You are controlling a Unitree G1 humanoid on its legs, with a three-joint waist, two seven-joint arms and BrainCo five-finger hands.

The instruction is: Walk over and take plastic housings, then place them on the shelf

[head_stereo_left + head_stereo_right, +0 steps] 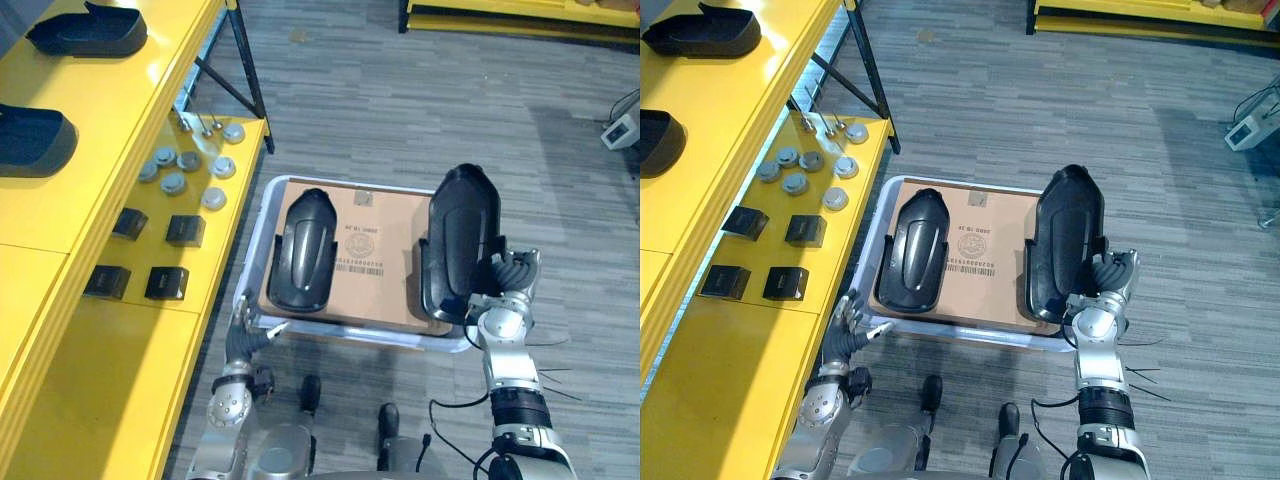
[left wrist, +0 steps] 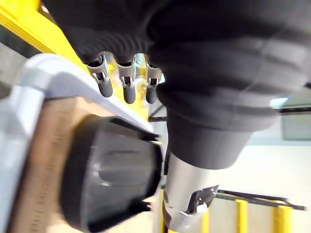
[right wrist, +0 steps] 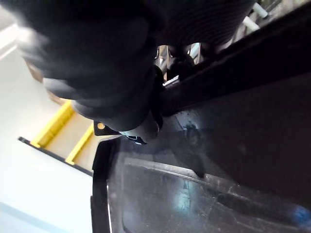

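Observation:
Two black plastic housings are over a sheet of cardboard (image 1: 372, 250) in a pale tray (image 1: 256, 240) on the floor. The left housing (image 1: 303, 250) lies flat, also seen close as the housing (image 2: 107, 179). The right housing (image 1: 462, 235) is held raised over the cardboard, with my right hand (image 1: 507, 282) curled round its right edge; the same housing (image 3: 218, 160) shows close past the wrist cover. My left hand (image 1: 848, 325) hovers at the tray's near left corner, its fingers (image 2: 127, 87) straight over the rim and holding nothing.
A yellow shelf (image 1: 100, 120) runs along the left, with two more black housings (image 1: 90, 35) (image 1: 30, 135) on its upper level. Its lower level carries several round metal parts (image 1: 185, 170) and small black boxes (image 1: 150, 260). Grey floor lies to the right.

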